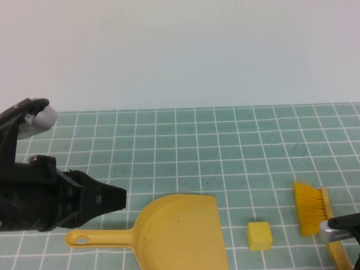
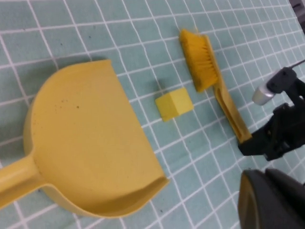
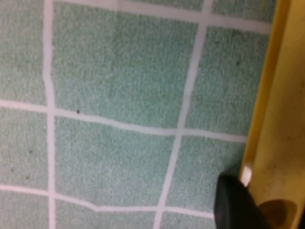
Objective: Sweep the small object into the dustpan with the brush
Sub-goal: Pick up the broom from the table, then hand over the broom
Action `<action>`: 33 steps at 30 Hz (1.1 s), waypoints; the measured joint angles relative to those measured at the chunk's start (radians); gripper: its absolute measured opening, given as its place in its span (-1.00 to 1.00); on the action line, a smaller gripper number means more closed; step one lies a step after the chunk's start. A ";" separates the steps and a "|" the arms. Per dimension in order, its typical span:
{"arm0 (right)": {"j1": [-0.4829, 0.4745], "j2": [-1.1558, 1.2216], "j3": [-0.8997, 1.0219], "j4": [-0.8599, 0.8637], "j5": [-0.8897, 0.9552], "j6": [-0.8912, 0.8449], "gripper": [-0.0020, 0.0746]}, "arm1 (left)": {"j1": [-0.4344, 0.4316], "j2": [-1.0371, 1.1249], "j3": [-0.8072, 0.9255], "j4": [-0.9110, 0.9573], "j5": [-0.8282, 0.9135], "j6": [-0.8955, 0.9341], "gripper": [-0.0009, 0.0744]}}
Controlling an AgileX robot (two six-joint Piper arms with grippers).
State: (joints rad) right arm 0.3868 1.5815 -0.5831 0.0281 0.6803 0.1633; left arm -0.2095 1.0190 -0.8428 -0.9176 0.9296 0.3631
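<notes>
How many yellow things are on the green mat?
3. The dustpan lies near the left pincer, which is shut. The small cube sits just right of its lip. The brush is farther right, by the right pincer.

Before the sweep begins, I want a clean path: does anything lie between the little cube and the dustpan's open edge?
Nothing visible does. The small cube sits on bare mat just right of the dustpan, its lip facing it. The brush lies beyond the cube, with the right gripper at its handle. The left gripper hovers shut near the dustpan handle.
</notes>
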 joint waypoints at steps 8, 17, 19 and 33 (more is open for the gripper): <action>0.001 -0.081 -0.055 0.008 0.136 -0.087 -0.45 | -0.015 0.004 0.000 -0.161 -0.001 -0.006 -0.75; 0.002 -0.283 -0.133 0.089 0.309 -0.183 -0.45 | -0.024 0.148 0.000 -0.411 -0.064 0.031 -0.14; 0.002 -0.325 -0.144 0.150 0.344 -0.220 -0.45 | -0.040 0.208 0.000 -0.499 -0.076 0.056 0.07; 0.005 -0.415 -0.271 0.288 0.489 -0.284 -0.45 | -0.276 0.592 -0.102 -0.920 -0.082 0.372 0.50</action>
State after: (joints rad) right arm 0.3916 1.1662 -0.8537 0.3162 1.1691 -0.1202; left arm -0.4852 1.6109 -0.9445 -1.8375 0.8480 0.7350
